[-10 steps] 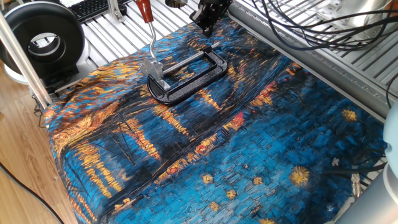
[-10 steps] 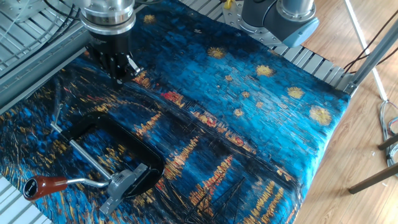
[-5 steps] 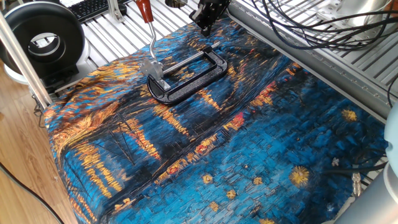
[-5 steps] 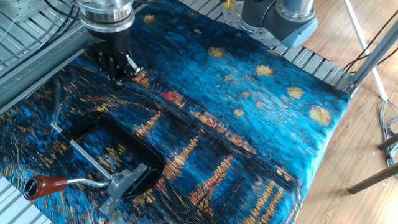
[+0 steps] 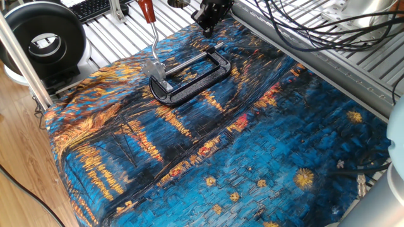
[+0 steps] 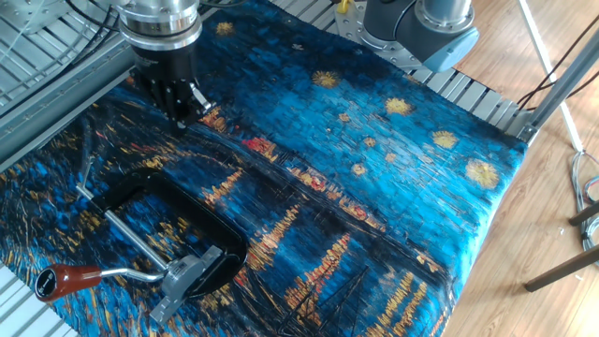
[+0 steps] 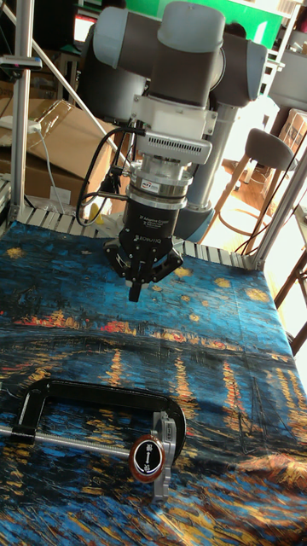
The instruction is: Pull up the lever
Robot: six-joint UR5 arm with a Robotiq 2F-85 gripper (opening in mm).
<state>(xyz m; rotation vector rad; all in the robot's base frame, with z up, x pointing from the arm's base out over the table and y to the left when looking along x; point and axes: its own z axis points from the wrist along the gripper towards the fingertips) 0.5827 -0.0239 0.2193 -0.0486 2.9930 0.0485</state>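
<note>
The lever (image 5: 153, 36) is a thin curved silver arm with a red tip (image 5: 146, 9), hinged to a silver bracket (image 5: 156, 69) on the black clamp frame (image 5: 189, 85). In the other fixed view the lever (image 6: 126, 273) lies low, with its red tip (image 6: 70, 278) over the table's edge. In the tall view the red tip (image 7: 147, 455) faces the camera. My gripper (image 7: 135, 295) hangs shut and empty above the cloth, behind the clamp and apart from the lever. It also shows as the gripper (image 6: 181, 119) and the gripper (image 5: 209, 28).
A blue and orange painted cloth (image 5: 252, 145) covers the table. The clamp's screw rod (image 6: 131, 239) spans the frame. A black round device (image 5: 44, 41) and a keyboard (image 5: 95, 7) sit past the cloth's edge. Cables (image 5: 315, 25) lie on the slatted surface, and the robot base (image 6: 421, 28) stands at the far side.
The gripper has not moved and stays shut. The lever and the clamp have not moved.
</note>
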